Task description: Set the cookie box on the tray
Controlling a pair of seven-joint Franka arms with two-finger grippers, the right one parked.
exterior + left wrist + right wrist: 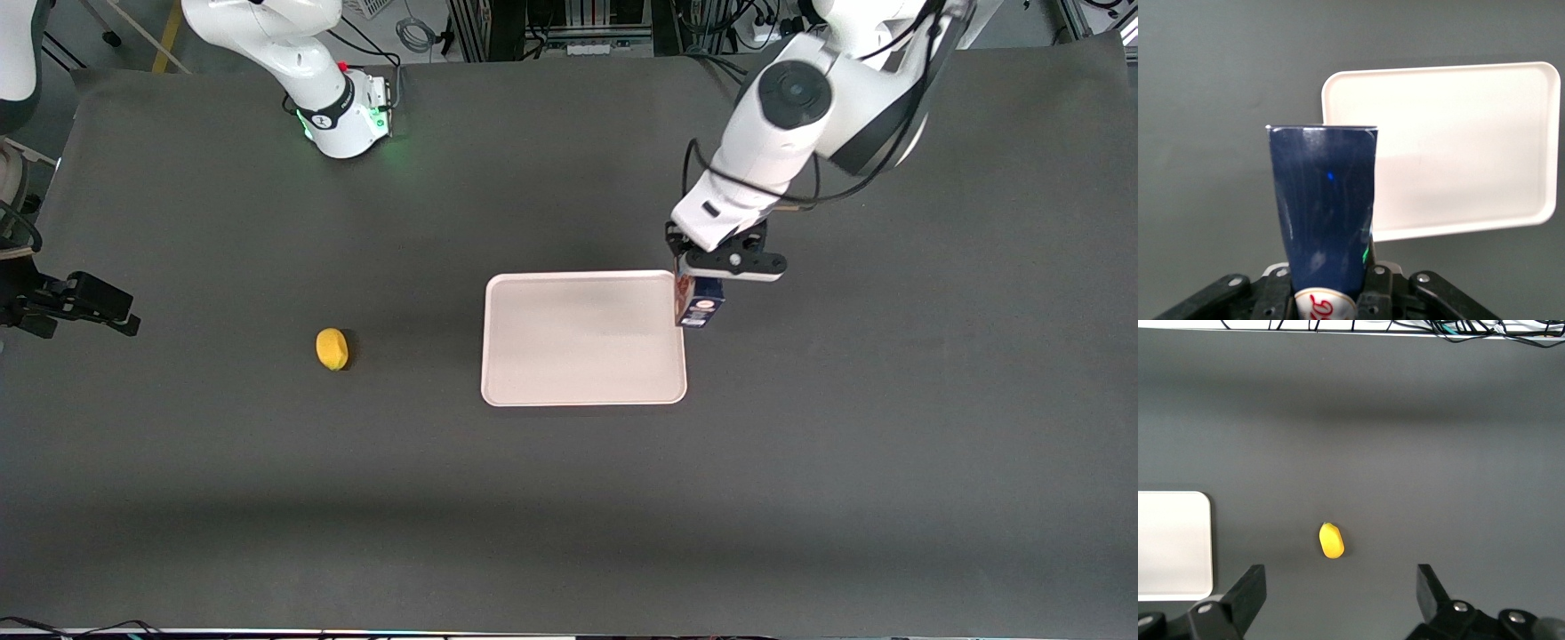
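Your pincer (pixel 702 283) is clamped on the box (pixel 699 303), gripping its upper end so the carton hangs lengthwise below the fingers, lifted off the surface (pixel 889 427). In the front view it hovers right at the tray (pixel 582 338) rim, at about the tray's 2 o'clock corner, on the edge toward the working arm's end. The wrist view shows the box (pixel 1323 213) seated between the fingers, with the tray (pixel 1451 147) open and bare ahead of it.

To do this step well, carry the box further in over the tray, toward 9 o'clock in the front view, until it hangs above the middle rather than the rim. Then lower gently: the carton is slim and tall, so released on end it would likely topple, and near the rim it could tip out. Ease it down until its lower end touches, then part the fingers and lift straight up.

Count: one box, one tray, one yellow lump (pixel 332 348) lying on the surface well toward the parked arm's end, which you leave alone.
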